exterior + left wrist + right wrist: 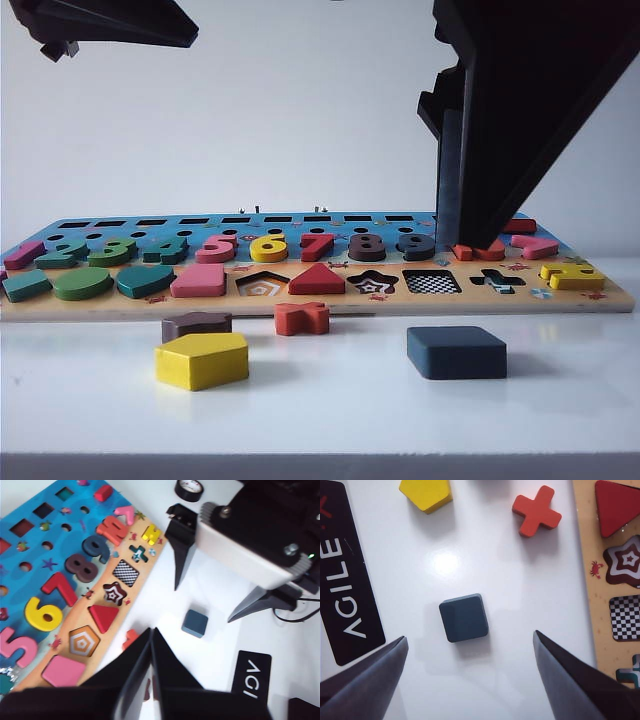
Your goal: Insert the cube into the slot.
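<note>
The cube, a flat dark navy square block, lies on the white table in front of the puzzle board. It also shows in the exterior view as cube and in the left wrist view as cube. My right gripper hangs above it, open wide, with one finger out to each side of the cube and nothing touching it. The checkered square slot in the board is empty. My left gripper is shut on nothing, high above the table near the red cross.
A yellow pentagon, a small brown block and the red cross lie loose in front of the board. Numbers and shapes fill much of the board. A black roll and a black AGILEX label lie on the table.
</note>
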{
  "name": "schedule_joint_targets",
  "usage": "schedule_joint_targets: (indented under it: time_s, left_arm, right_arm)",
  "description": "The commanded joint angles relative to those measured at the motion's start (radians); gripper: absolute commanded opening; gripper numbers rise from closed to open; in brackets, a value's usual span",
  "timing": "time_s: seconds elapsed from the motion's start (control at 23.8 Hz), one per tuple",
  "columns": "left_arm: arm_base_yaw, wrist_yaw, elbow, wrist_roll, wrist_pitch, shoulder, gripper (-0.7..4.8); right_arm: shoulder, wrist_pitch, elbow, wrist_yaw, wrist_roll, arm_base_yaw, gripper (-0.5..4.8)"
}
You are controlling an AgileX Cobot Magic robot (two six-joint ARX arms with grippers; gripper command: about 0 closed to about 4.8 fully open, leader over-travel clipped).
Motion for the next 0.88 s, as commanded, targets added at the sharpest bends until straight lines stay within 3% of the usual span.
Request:
schedule_joint_targets:
  time_s: [0.04,0.63,0.88]
  left_arm:
    - [0.0,0.032,0.004,0.008,0.014,0.002,0.17]
    - [0.0,0.111,0.004,0.016,0.015,0.024,0.17]
    - [0.0,0.121,0.004,0.016,0.014,0.028,0.17]
  right_arm:
    - [0.0,0.021,-0.025,0.001,-0.003,0.004,4.79]
    - [0.011,0.085,-0.08,0.066,-0.048,0.066,4.79]
    - [0.013,0.117,-0.105,0.07,-0.048,0.066,4.22]
